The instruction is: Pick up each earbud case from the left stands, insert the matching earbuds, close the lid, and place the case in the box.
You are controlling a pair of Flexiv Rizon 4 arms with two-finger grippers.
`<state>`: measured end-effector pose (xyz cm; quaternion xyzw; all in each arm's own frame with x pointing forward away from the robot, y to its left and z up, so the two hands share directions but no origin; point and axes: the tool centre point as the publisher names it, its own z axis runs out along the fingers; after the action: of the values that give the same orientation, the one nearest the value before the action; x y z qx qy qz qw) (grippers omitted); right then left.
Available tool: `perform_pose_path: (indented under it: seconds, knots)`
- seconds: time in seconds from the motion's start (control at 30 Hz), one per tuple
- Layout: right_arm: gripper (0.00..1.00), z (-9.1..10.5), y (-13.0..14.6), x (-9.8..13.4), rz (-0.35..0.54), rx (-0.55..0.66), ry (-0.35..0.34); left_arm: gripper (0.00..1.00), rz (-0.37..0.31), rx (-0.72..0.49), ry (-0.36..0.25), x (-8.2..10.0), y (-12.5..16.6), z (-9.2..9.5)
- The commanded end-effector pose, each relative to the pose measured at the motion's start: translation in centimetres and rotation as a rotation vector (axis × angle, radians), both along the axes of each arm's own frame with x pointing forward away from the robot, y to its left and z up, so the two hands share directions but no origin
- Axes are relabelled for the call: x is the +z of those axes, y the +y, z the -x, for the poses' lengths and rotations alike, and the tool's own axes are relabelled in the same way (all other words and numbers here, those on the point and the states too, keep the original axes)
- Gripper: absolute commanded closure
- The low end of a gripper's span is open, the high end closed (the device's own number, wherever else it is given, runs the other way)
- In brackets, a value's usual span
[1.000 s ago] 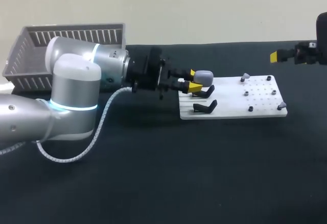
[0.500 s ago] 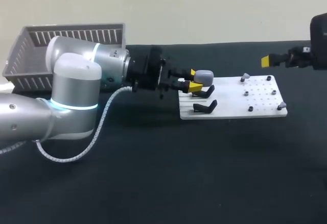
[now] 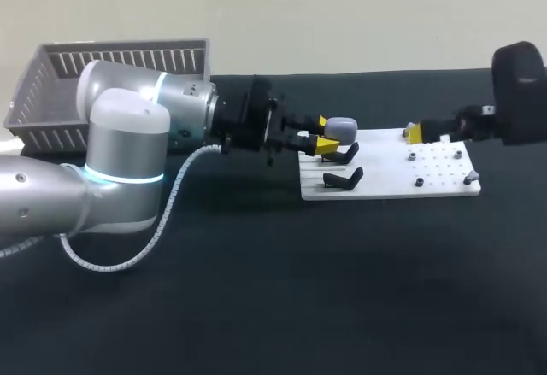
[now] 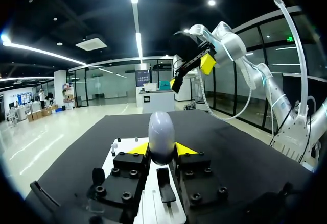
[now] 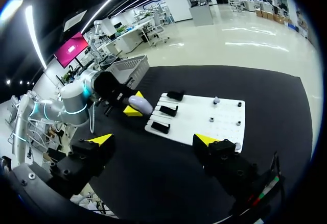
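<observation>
Your left gripper (image 3: 325,133) has its jaws clamped on the grey earbud case (image 3: 342,125) at the frame's centre, over the black stands (image 3: 342,178) at the left end of the white board (image 3: 385,187). I cannot tell whether it is free of its stand, so raise it straight before turning. Your right gripper (image 5: 153,139), jaws wide apart and empty, hangs over the board's upper right. Mind the tabletop's (image 3: 282,307) back edge close behind. The room to swing looks widest across the lower frame. The box (image 3: 51,93) waits upper left, behind your left arm.
</observation>
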<state>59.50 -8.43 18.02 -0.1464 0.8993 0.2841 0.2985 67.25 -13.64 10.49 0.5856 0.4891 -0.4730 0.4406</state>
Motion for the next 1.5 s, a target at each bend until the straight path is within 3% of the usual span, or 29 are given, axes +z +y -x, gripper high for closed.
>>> perform_pose_path:
  seconds: [0.03,0.67,1.5]
  knots:
    - [0.0,-0.1,2.2,0.1,0.142,-0.095,-0.036,1.0,0.003,-0.001,-0.001,-0.1,0.0,-0.1]
    - [0.0,-2.9,6.8,-2.3,0.211,-0.078,-0.01,1.0,0.003,-0.001,-0.001,-0.1,0.0,-0.1]
    - [0.0,-5.3,7.0,-5.1,0.276,-0.094,0.07,1.0,0.003,-0.001,-0.001,-0.1,0.0,-0.1]
